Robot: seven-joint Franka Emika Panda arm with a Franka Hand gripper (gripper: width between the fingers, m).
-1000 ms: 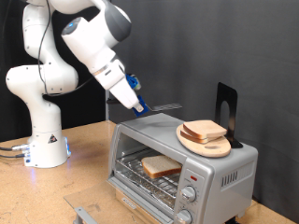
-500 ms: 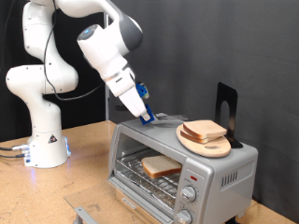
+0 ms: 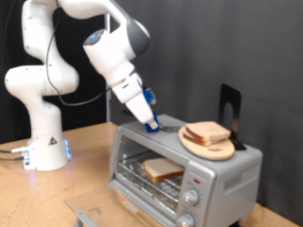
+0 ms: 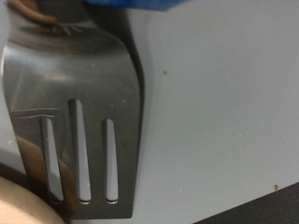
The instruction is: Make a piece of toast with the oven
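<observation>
White Franka arm base [image 3: 43, 142] stands at the left of the exterior frame on the wooden table [image 3: 90, 161], with a blue glow at its foot. The arm arcs up and over toward centre frame, and the gripper [image 3: 150, 120] points down onto the top of the oven [image 3: 185, 165]. Blue fingers [image 3: 144, 104] are opening to release a metal spatula [image 4: 79, 117]. The wrist view shows the slotted steel blade lying flat against the grey oven top, three slots visible, with the pale rounded edge of the wooden board at the lower left corner.

The silver toaster oven sits centre-right in the lower frame, its door [image 3: 142, 194] down and open. The piece of toast [image 3: 163, 168] lies on the wire rack inside, well below the gripper. Two round knobs [image 3: 192, 199] are on the front panel at right, with a red mark above them.

On the oven top, right of the gripper, sits a round wooden board [image 3: 210, 144] carrying more bread slices [image 3: 206, 131], near the spatula tip. A black stand [image 3: 228, 109] is behind the board at right, against the dark backdrop.
</observation>
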